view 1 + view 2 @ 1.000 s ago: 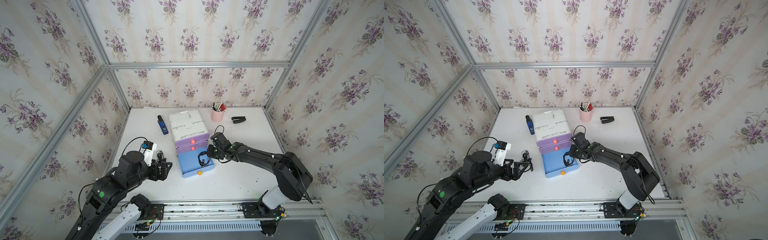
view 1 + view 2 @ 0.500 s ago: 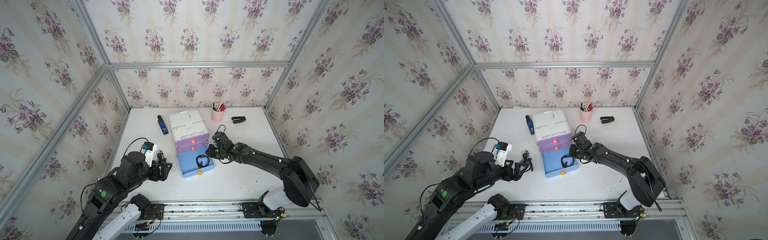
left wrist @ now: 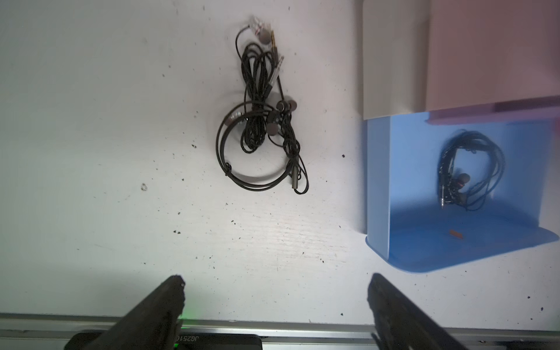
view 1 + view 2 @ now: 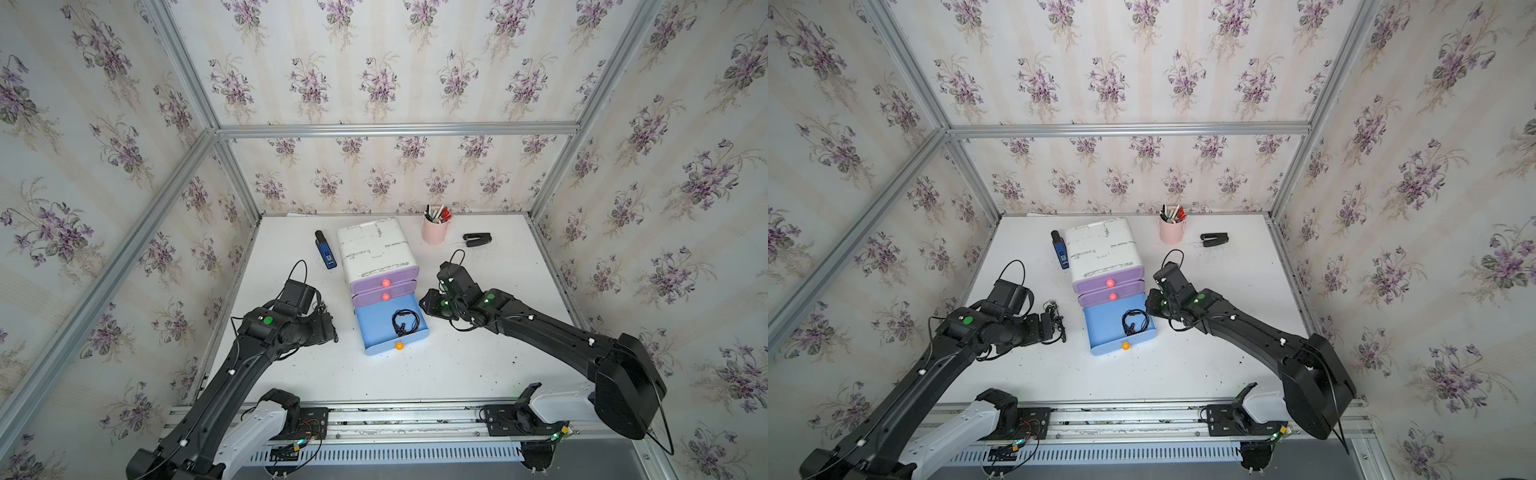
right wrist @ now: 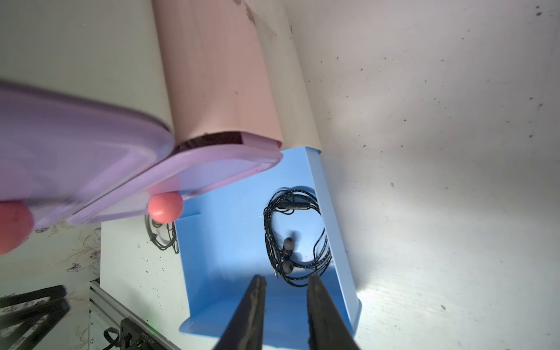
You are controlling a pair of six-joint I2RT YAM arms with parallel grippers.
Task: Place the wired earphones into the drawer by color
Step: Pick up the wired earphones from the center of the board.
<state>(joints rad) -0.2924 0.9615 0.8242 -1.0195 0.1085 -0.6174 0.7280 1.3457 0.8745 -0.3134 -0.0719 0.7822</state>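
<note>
Earphones, a black coil (image 4: 404, 322), lie inside the blue drawer (image 4: 374, 332), close to its right wall; you can see one bud with a red ring in the right wrist view (image 5: 287, 246). That drawer is the lowest of three in the white cabinet (image 4: 376, 245), which stands mid-table toward the back edge, and it is pulled out toward the front edge. The two purple drawers (image 4: 384, 276) above it are pushed in.

Your right gripper (image 5: 286, 278) sits near the blue drawer's right wall with its fingers a narrow gap apart and nothing between them; the coil lies just past the tips.

Your left gripper (image 3: 276, 280) is spread wide and empty. A second black bundle (image 3: 260, 121) lies ahead of it on the table (image 4: 457, 365), between the left edge and the blue drawer, apart from both fingers. In a top view it shows just beyond the gripper (image 4: 1054, 318).

Along the back edge you have a blue device (image 4: 325, 251) left of the cabinet, and a pink pen cup (image 4: 434, 230) and a black stapler (image 4: 477, 240) to its right.
</note>
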